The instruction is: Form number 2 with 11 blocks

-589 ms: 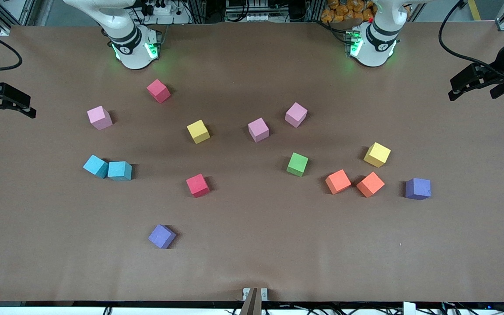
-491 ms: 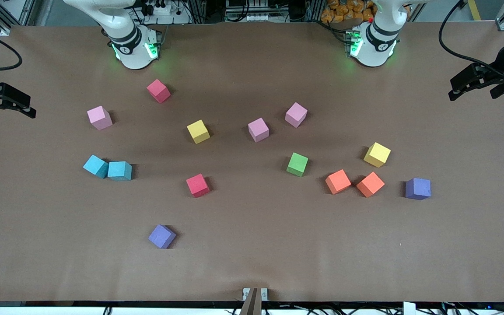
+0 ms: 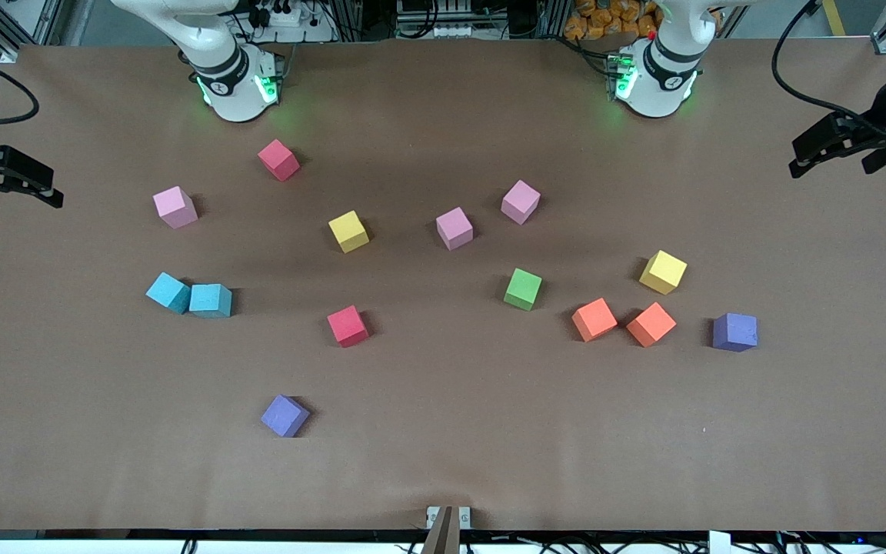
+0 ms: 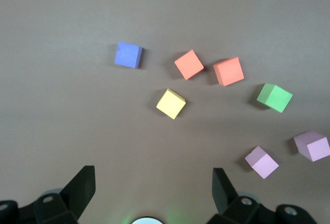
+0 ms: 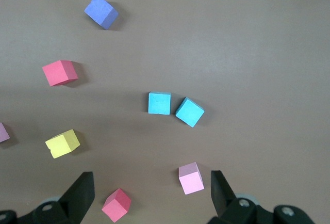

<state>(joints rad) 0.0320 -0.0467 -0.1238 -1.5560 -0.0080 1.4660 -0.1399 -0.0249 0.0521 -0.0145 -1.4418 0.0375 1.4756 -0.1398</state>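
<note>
Left gripper [image 3: 801, 164] hangs over the left arm's end of the table [image 3: 443, 462], jaws spread wide and holding nothing; my right gripper [image 3: 54, 196] waits likewise, wide and bare, over the right arm's end. I see the blocks [image 3: 522, 289] scattered singly, no digit formed (fourteen matte cubes lie loose). Two teal cubes [image 3: 189, 296] touch toward the right arm's end. Two orange cubes [image 3: 622, 321] sit just beside each other, with a blue cube [image 3: 734, 332] near them. Another blue cube [image 3: 284, 415] lies nearest the front camera.
</note>
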